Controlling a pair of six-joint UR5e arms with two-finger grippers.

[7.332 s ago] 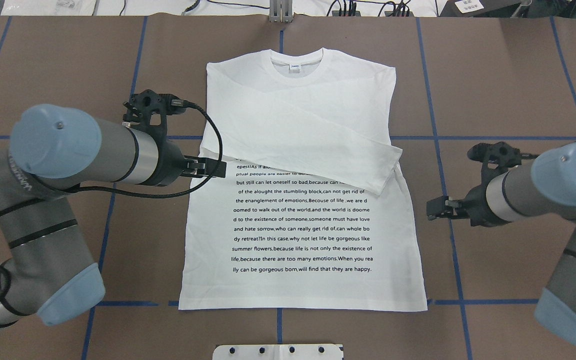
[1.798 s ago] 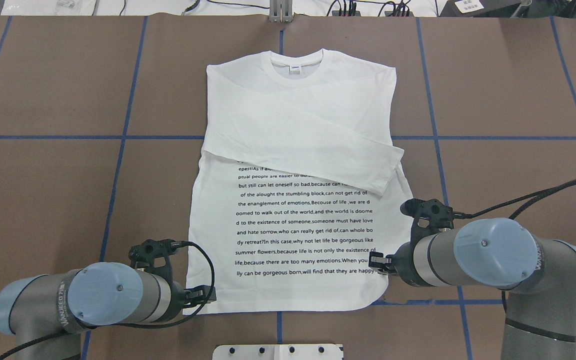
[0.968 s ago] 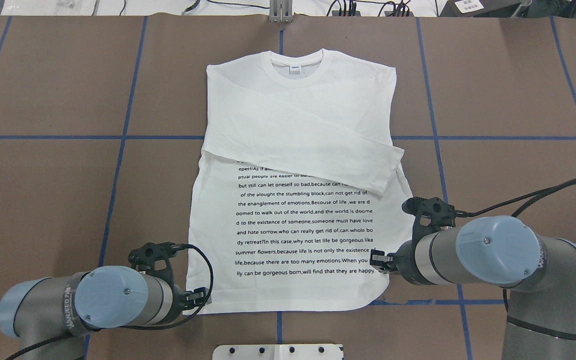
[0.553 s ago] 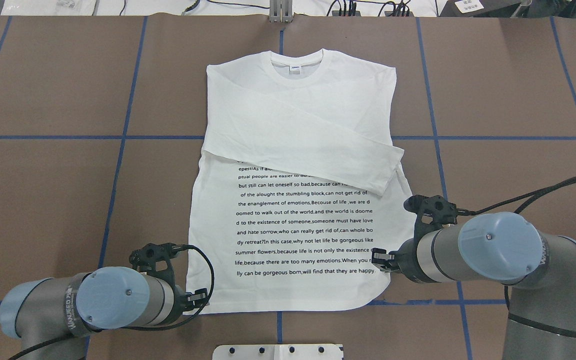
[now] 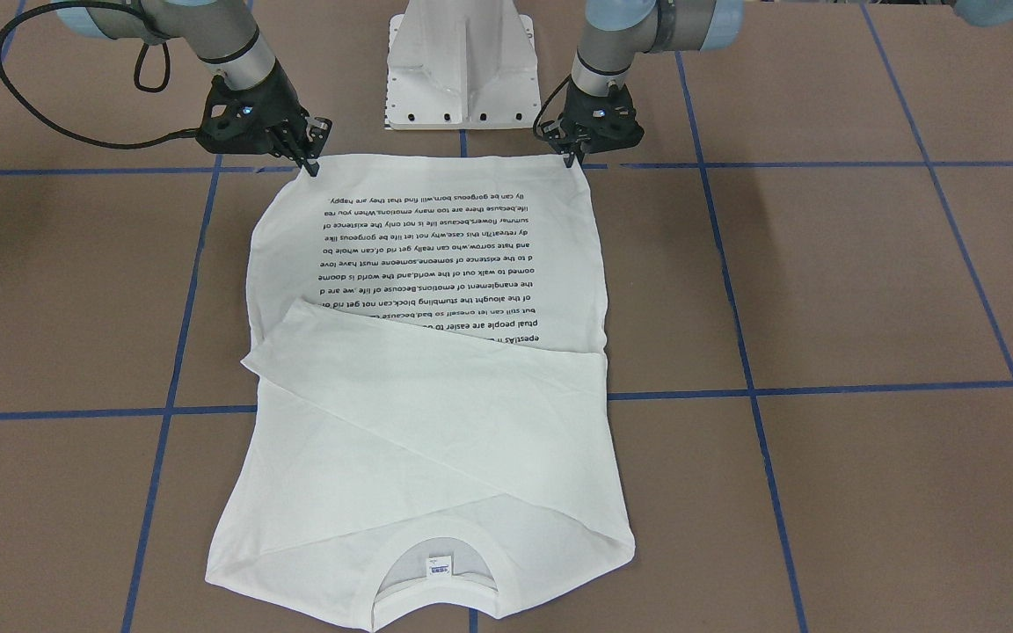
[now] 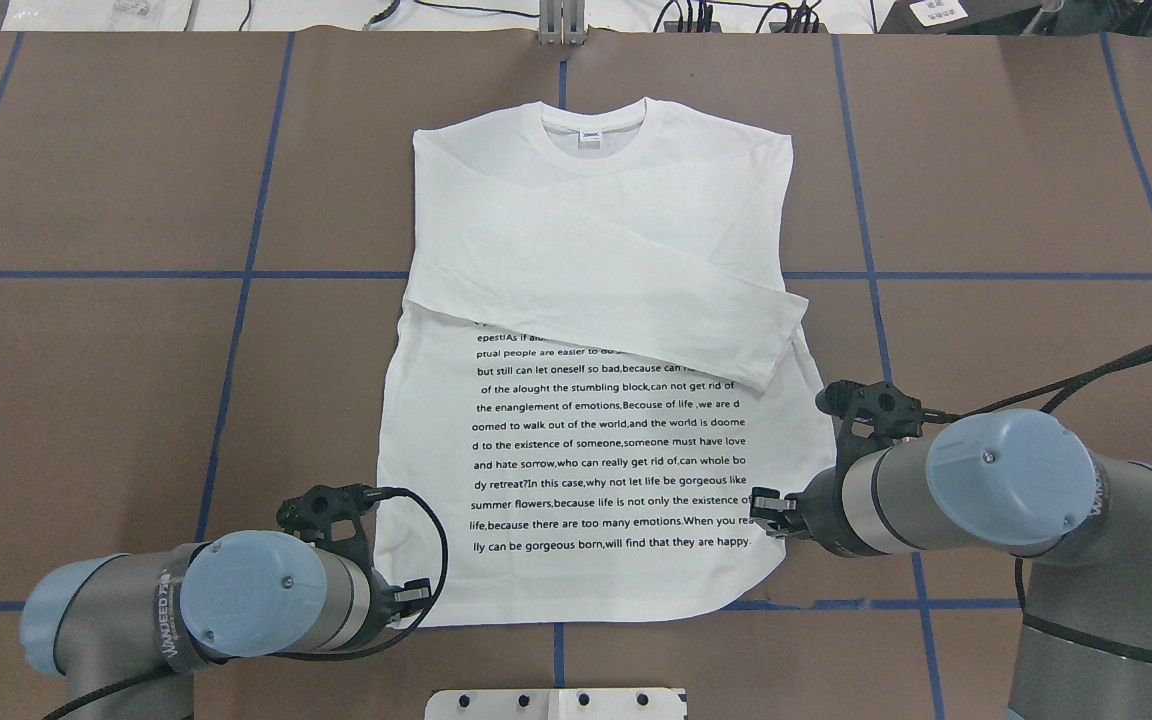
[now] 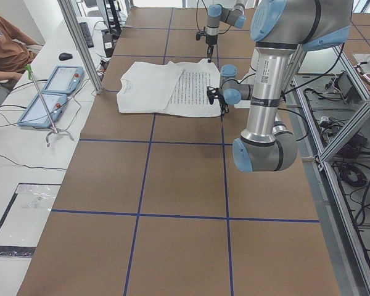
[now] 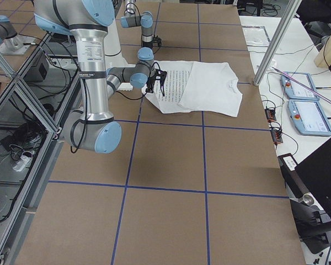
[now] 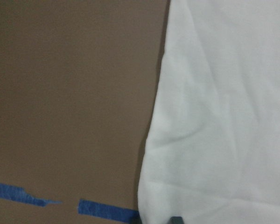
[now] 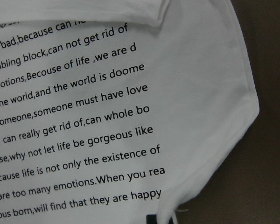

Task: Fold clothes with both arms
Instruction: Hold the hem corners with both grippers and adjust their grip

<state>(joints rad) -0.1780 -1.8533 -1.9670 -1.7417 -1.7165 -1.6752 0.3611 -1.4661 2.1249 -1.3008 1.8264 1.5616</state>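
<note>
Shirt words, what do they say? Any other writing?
T-shirt: "summer flowers,because life is not only the existence of"
T-shirt, last line: "lly can be gorgeous born,will find that they are happy."
Collar label: too small to read.
Left arm lettering: too blurred to read.

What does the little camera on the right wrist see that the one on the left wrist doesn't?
Only the right wrist view shows the black printed text and, at the top, the end of a folded sleeve. Only the left wrist view shows strips of blue tape on the brown table, beside plain cloth with no lettering. Both show an edge of the white shirt lying on that table.
</note>
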